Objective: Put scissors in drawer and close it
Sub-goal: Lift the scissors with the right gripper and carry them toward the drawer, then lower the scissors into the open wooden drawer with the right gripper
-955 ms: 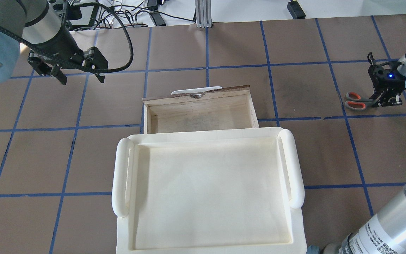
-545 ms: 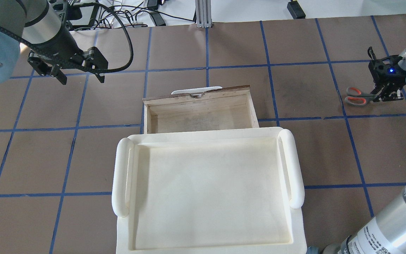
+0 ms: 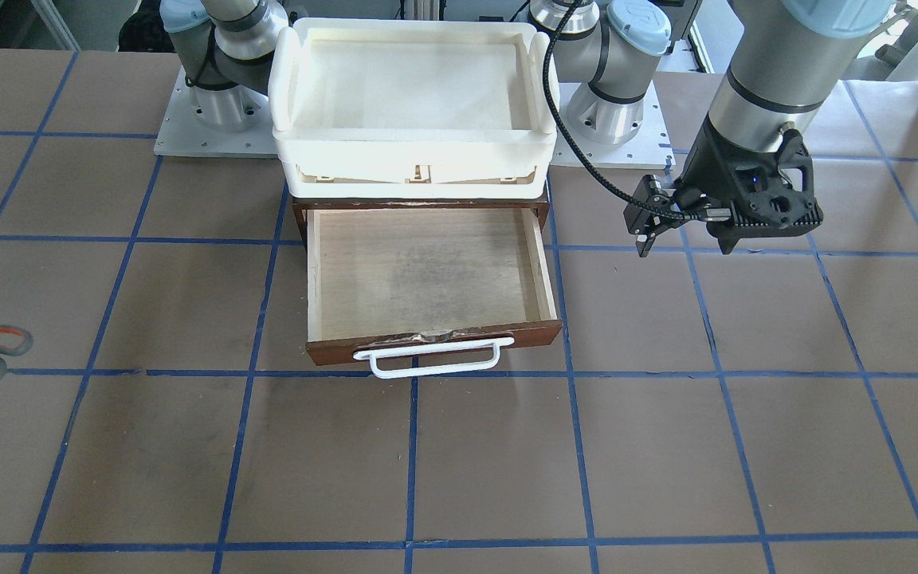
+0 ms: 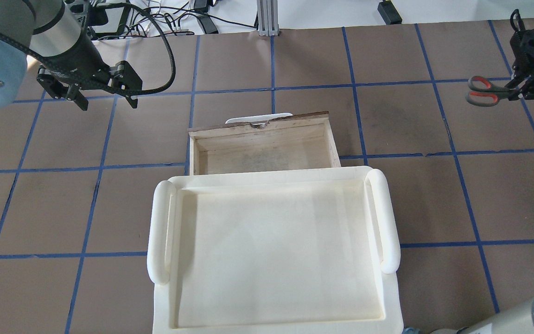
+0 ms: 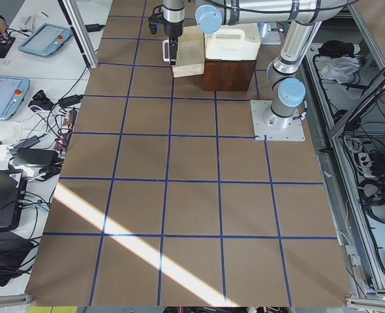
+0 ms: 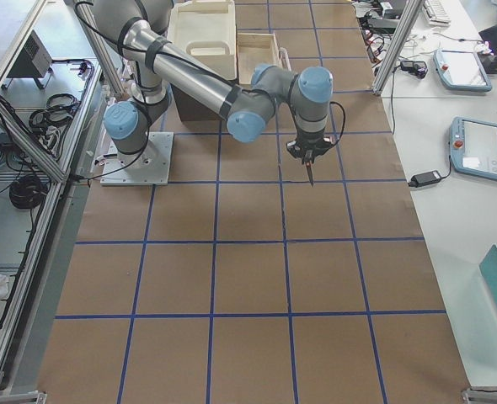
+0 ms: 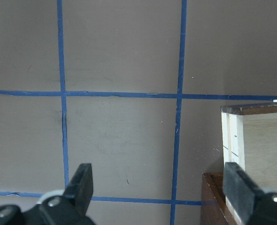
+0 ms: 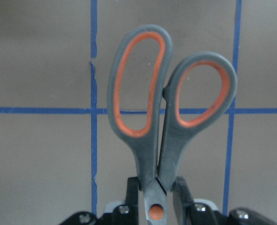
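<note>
Now right hand clamps scissors at pivot, handles protruding; left hand splayed.

Both arms are silver-grey tubes: the left arm and right arm carry pale blue joint caps. The left gripper has black, squared fingers. A black braided cable loops off its wrist. Grey base plates show small screws.

Shut grey scissors clamped in right pincer; drawer open.
</note>
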